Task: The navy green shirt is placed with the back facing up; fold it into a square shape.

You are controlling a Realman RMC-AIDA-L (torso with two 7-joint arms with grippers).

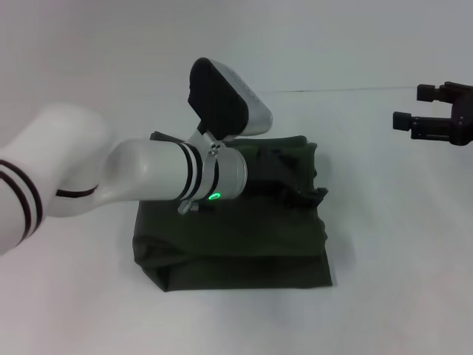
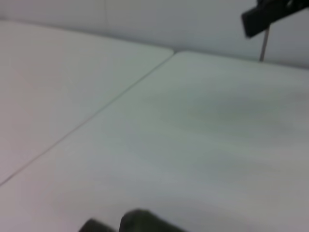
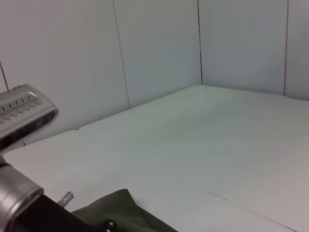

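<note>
Pressing far fold of shirt [image 1: 236, 237] flat: left end effector [image 1: 284, 177] grip unclear; right end effector [image 1: 436, 118] open, parked aside.

A white table [image 1: 384, 244] is shown as the work surface; a thin seam [image 2: 91, 116] is seen running across it between two panels. Behind it, pale wall panels [image 3: 159, 48] are joined by dark vertical lines and meet in a corner.

We are seeing the left arm [image 1: 162, 177] and its gripper over the navy green shirt's [image 1: 236, 244] far part.
</note>
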